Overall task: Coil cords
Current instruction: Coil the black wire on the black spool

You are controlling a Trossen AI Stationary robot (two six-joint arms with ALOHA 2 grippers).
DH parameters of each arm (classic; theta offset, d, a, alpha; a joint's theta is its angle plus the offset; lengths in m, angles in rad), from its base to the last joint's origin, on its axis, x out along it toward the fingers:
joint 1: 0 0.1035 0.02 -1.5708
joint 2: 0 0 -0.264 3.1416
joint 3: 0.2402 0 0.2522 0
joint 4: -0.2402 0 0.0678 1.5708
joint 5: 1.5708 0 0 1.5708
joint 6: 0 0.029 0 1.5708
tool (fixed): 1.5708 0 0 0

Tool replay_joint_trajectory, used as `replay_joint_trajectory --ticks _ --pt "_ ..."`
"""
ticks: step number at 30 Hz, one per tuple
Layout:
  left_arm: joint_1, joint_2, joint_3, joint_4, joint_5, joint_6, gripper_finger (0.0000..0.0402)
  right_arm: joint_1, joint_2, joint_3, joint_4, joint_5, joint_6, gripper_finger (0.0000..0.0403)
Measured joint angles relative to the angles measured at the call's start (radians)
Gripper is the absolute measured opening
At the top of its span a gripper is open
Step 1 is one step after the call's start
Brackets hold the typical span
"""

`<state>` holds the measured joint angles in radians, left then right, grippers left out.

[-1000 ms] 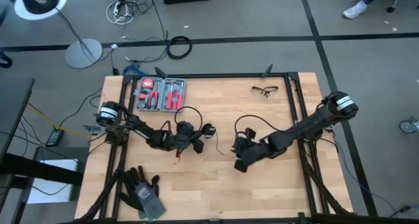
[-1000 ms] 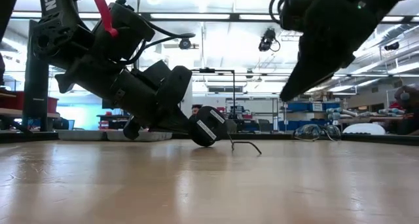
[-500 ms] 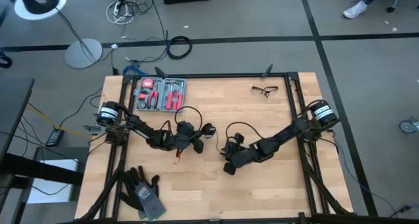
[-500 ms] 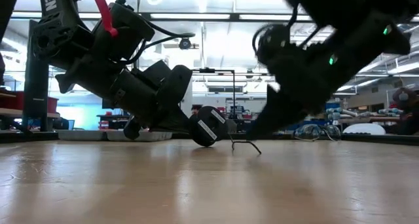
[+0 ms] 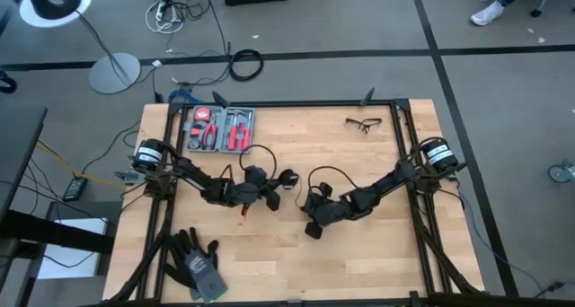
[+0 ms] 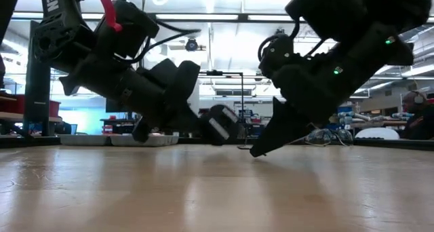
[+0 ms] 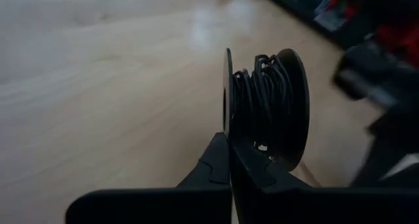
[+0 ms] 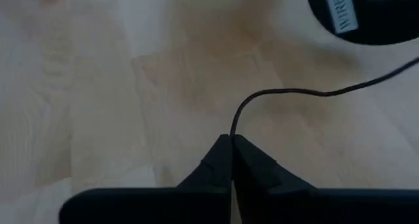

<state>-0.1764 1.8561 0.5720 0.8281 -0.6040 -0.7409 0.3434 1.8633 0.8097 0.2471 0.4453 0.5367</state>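
Note:
The cord is thin and black, mostly wound on a small round black puck (image 7: 265, 109) with a white label (image 8: 340, 14). The puck stands on edge left of the table's middle (image 5: 287, 177). My left gripper (image 5: 274, 183) reaches in from the table's left and is shut on the puck. A free stretch of cord (image 8: 308, 90) curves from the puck across the wood to my right gripper (image 5: 307, 214). That gripper comes from the table's right, with its tips low over the table (image 6: 258, 150), and is shut on the cord. My left gripper pinches the rim of the puck's thin flange (image 7: 227, 122) between its two fingers (image 7: 219, 160). They come from the table's left, slanting a little downward. The puck stands on edge with its wound cord showing, and looks just clear of the table (image 6: 220, 125). My right gripper pinches the cord's free stretch (image 8: 234, 127) between its two fingertips (image 8: 221, 152). The fingers slant down from the table's right, almost on the wood. From the hold the cord bends and runs slack along the table to the puck.
An open tool case (image 5: 220, 130) with red-handled pliers lies at the far left. Safety glasses (image 5: 364, 123) lie at the far right, and dark gloves (image 5: 193, 262) lie at the near left corner. Bare wood lies along the near edge and on the right.
My right gripper has come down and toward the table's left, to the cord beside the puck, and has shut on the cord's free stretch. The left gripper has kept its hold on the puck in the same place.

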Motion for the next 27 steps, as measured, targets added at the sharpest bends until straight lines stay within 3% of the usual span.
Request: replay_joint_trajectory --ticks 6,13,27 --pt "0.000 0.000 0.000 0.106 0.025 0.031 0.0000 -0.044 0.000 0.000 0.017 -0.070 -0.015 0.0002" --pt "0.009 0.000 0.001 0.156 0.033 0.031 0.0000 -0.074 0.000 0.000 0.098 -0.076 -0.091 0.0001" --pt "0.020 0.000 0.003 0.079 0.040 0.057 0.0000 -0.127 0.000 0.000 0.298 -0.063 -0.226 0.0000"
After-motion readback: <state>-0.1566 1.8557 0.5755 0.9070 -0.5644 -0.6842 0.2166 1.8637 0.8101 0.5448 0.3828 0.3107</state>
